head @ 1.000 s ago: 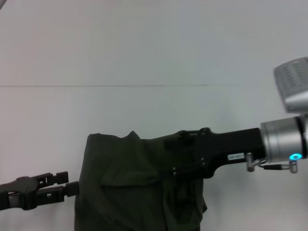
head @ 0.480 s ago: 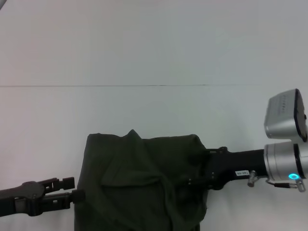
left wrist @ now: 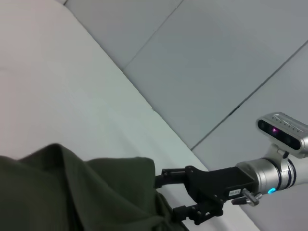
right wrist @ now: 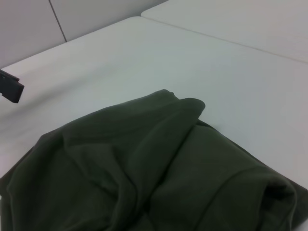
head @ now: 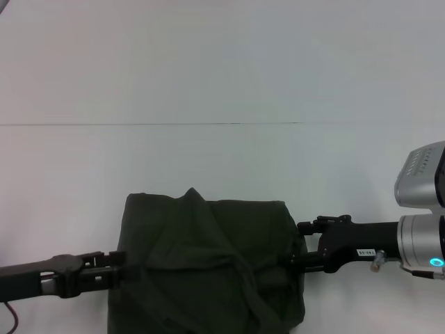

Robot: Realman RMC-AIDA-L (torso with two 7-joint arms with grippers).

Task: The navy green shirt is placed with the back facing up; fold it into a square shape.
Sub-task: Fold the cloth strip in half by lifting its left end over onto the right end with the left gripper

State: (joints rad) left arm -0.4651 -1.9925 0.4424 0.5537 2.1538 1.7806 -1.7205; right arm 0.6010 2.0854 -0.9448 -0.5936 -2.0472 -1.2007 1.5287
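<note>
The navy green shirt [head: 201, 268] lies bunched in a rough square at the near middle of the white table, with creases and a raised fold across its top; it also fills the right wrist view [right wrist: 144, 168] and shows in the left wrist view [left wrist: 72, 192]. My right gripper [head: 297, 243] is at the shirt's right edge, its fingers spread apart with the lower one against the cloth, seen too from the left wrist [left wrist: 172, 195]. My left gripper [head: 117, 268] reaches in low from the left, its fingers apart at the shirt's left edge.
The white table [head: 222, 83] stretches far beyond the shirt, with a thin seam line [head: 153, 124] across it. The right arm's silver wrist [head: 421, 240] sits at the right edge of the head view.
My right gripper has pulled back to the right, off the top of the shirt to its right edge, leaving the fold lying there. The left gripper has slid right to the shirt's left edge.
</note>
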